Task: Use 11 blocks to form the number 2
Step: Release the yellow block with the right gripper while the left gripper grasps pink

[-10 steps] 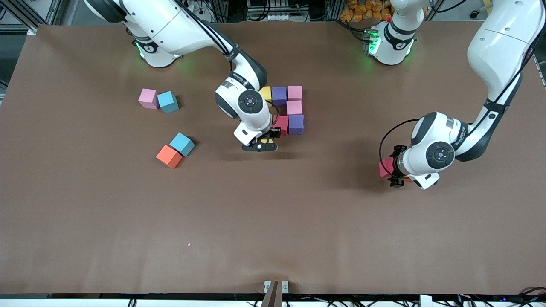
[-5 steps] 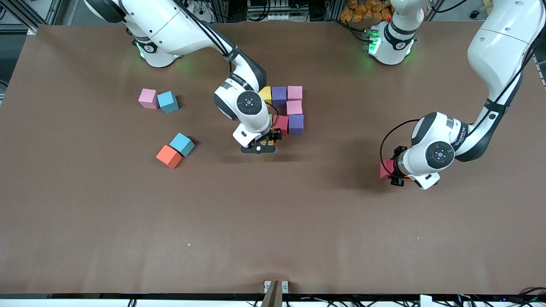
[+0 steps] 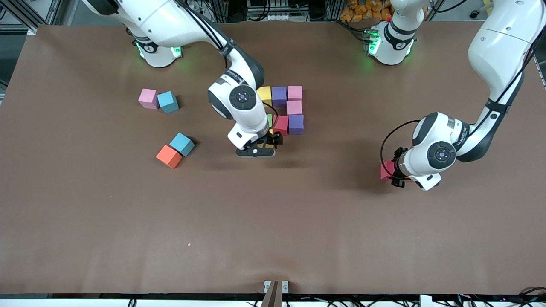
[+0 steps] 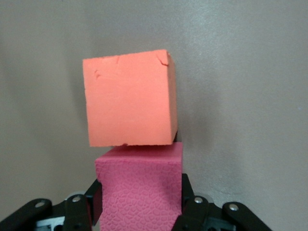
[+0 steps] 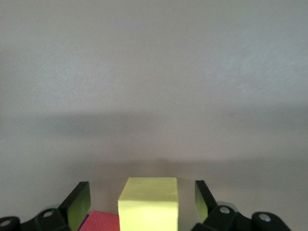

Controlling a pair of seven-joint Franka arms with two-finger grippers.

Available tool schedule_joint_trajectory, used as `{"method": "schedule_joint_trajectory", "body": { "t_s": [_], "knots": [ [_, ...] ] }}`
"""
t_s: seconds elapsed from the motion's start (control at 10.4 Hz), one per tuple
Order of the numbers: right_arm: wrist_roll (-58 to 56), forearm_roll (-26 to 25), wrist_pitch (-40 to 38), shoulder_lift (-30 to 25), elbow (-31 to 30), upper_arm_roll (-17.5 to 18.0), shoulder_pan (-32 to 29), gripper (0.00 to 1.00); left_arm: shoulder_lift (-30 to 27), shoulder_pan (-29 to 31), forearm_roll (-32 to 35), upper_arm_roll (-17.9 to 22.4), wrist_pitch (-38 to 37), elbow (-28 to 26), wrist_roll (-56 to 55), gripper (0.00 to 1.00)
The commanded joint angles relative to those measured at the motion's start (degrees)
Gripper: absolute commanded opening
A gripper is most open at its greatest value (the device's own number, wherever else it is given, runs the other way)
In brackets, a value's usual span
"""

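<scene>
**Desk:** What does the right arm have at the middle of the table?

**Photographer:** Nothing in its grip. The right gripper (image 3: 271,137) is low over a yellow block (image 5: 149,203) with its jaws spread wide. In the right wrist view there is a clear gap between the block and each finger (image 5: 78,206). The block rests on the table at the camera-side edge of the unfinished number 2 (image 3: 288,124).

**Desk:** How much of the figure stands?

**Photographer:** The row farthest from the camera has a second yellow block (image 3: 265,93), a purple block (image 3: 279,95) and a pink block (image 3: 294,92). Another pink block (image 3: 294,107) sits under that row at the left arm's end. The next row shows a sliver of the green block (image 3: 269,119), a red block (image 3: 281,125) and a second purple block (image 3: 296,124). The right arm's wrist covers part of that corner.

**Desk:** And the left arm?

**Photographer:** The left gripper (image 3: 394,170) is down at the table toward its own end, well apart from the figure. Its jaws are closed against two sides of the other red block (image 4: 139,190). An orange block (image 4: 129,103) touches that red block.

**Desk:** Any loose pieces?

**Photographer:** Four lie toward the right arm's end. A third pink block (image 3: 148,98) touches a light-blue cube (image 3: 168,102). Nearer the camera, a second light-blue cube (image 3: 182,143) touches another orange block (image 3: 169,156).
</scene>
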Motion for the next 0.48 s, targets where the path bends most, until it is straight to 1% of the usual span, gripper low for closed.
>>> {"method": "schedule_joint_trajectory", "body": {
  "t_s": [0.0, 0.19, 0.38],
  "knots": [
    [-7.4, 0.1, -7.3, -6.2, -3.1, -2.8, -0.6, 0.97, -0.5, 0.0, 1.3, -0.6, 0.2, 1.0, -0.2, 0.61],
    [-12.7, -0.1, -8.4, -10.5, -9.4, -3.6, -4.1, 0.96, -0.5, -0.7, 0.3, -0.8, 0.1, 2.4, -0.4, 0.61],
    [-23.2, -0.7, -8.1, -14.1, -15.0, -3.6, -9.7, 0.96, -0.3, -2.2, -1.3, -0.8, 0.1, 3.7, -1.0, 0.61]
  ]
}}
